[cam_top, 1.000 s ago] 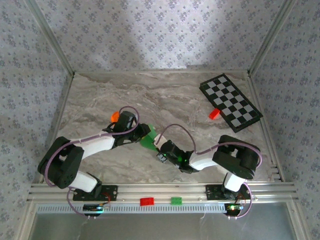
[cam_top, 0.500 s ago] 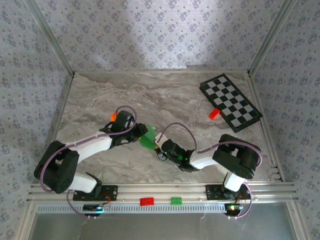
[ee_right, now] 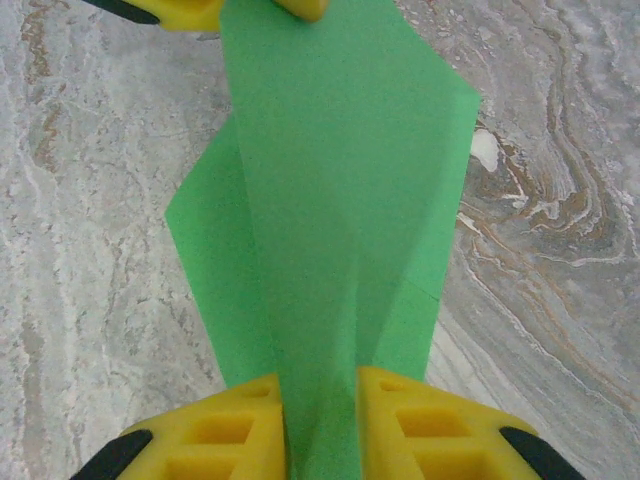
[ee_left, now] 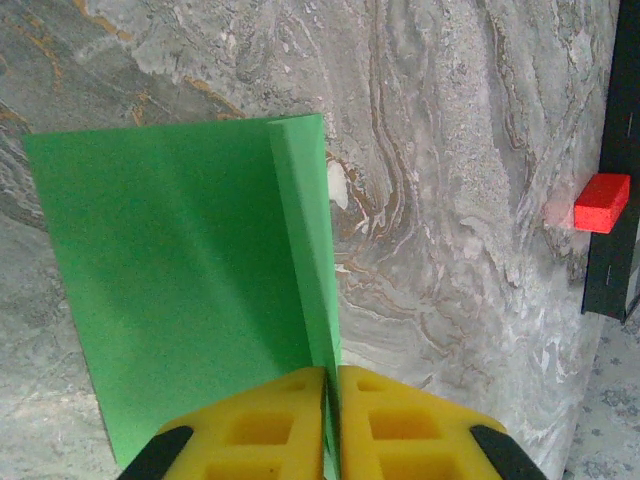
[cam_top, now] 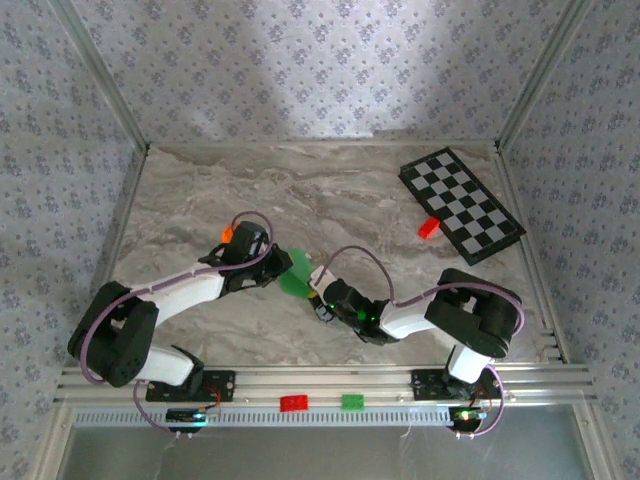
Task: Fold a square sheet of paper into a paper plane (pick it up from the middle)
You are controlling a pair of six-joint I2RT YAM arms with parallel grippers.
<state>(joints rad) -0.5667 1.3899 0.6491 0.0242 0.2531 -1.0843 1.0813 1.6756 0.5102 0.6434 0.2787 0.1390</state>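
Note:
The sheet of paper (cam_top: pixel 295 272), bright green and partly folded, is held up between my two grippers at the table's middle. My left gripper (cam_top: pixel 281 268) comes in from the left. In the left wrist view it (ee_left: pixel 332 400) is shut on an upright folded edge of the paper (ee_left: pixel 180 270), and a wide flap spreads to the left. My right gripper (cam_top: pixel 314 291) reaches in from the right. Its yellow fingers (ee_right: pixel 240 430) stand apart, and a creased ridge of the paper (ee_right: pixel 340 200) runs between them. The left gripper's fingertips (ee_right: pixel 190 8) pinch the paper's far end.
A black-and-white checkered board (cam_top: pixel 461 203) lies at the back right with a red brick (cam_top: pixel 428 227) at its near edge. An orange brick (cam_top: pixel 229 232) sits behind the left wrist. A red brick (cam_top: pixel 293 403) and a green brick (cam_top: pixel 352 401) rest on the front rail.
My left gripper's jaws have closed onto the paper's folded edge. My right gripper's jaws have parted from a tight pinch. The left wrist shifted slightly.

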